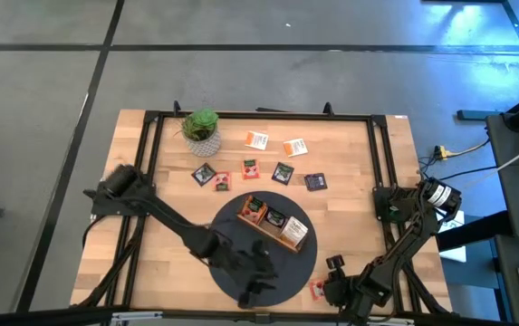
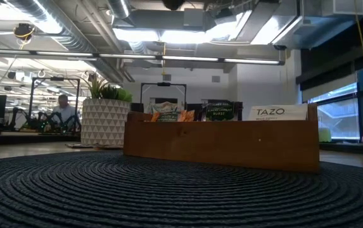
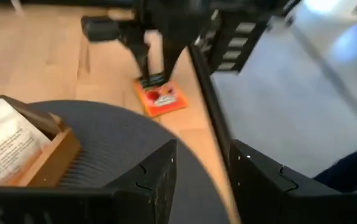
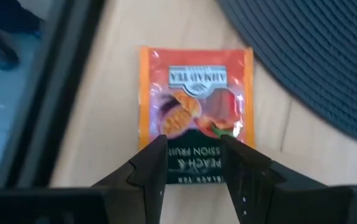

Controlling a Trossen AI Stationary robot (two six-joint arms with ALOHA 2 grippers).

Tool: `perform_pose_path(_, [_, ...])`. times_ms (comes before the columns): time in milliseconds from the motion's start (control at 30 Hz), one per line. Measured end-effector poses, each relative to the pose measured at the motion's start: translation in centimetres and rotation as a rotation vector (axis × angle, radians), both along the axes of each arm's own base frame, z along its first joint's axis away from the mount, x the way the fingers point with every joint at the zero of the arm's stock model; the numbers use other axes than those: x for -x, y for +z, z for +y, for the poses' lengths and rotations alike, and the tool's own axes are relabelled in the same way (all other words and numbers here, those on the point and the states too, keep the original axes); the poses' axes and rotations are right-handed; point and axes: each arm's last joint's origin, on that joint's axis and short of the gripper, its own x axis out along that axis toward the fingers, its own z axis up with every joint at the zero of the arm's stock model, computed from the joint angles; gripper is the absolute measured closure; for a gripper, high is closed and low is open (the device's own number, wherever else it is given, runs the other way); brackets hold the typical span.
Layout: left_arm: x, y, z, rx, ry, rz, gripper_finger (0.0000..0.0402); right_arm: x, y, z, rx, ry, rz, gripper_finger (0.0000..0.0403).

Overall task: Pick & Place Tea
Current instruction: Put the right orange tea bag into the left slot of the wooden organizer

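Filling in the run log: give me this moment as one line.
right hand: part open above orange tea packet at table edge | left hand: open over dark mat | tray: three packets

Orange-red packet, black lower band; dark ribbed round mat; brown wooden tray; white triangle-patterned pot.

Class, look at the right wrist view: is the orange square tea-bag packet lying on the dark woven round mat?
No. The orange square tea-bag packet lies on bare light wooden table, beside the dark woven round mat.
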Motion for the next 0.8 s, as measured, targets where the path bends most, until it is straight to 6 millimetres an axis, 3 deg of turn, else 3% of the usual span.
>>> perform_pose_path(367, [-5.3,-2.8,-3.1,-0.244,-0.069,-0.037,0.026,-0.8,0.3,0.3,-0.062,-0.022,-0.051,0.0253])
perform_pose_path(467, [-6.2,-3.7,-3.5,-0.286,-0.056,-0.048,0.026,-1.2,0.5,0.2,-0.106,-0.096,-0.035,0.0253])
perform_pose_path(700, [-7.9,-5.0,-4.1,-0.341,-0.036,-0.077,0.026,-2.9,3.7,1.5,-0.286,-0.351,-0.017,0.0253])
perform_pose_path(800, [-8.7,-6.0,-3.5,-0.346,0.018,-0.086,0.026,-2.4,5.6,2.3,-0.365,-0.47,-0.033,0.0253])
